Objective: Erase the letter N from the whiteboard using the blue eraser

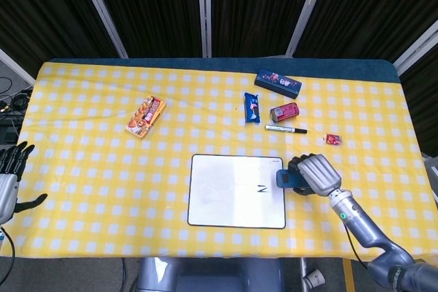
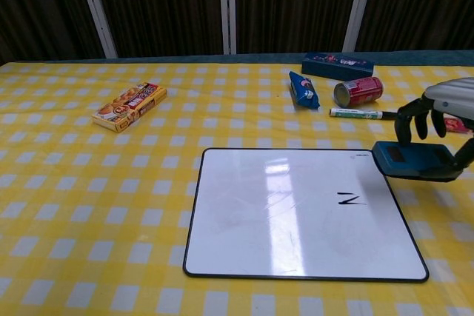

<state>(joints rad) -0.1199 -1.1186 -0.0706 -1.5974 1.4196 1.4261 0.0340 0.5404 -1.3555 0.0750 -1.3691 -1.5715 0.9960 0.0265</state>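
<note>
The right hand (image 2: 437, 127) grips the blue eraser (image 2: 412, 160) by its long sides beside the whiteboard (image 2: 296, 216); it looks light, stiff and easily held

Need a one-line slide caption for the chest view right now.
Right hand holds the blue eraser at the whiteboard's right edge; letter N unerased.

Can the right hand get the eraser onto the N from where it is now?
Probably yes. The right hand holds the blue eraser at the whiteboard's right edge, and nothing lies between it and the letter N.
</note>
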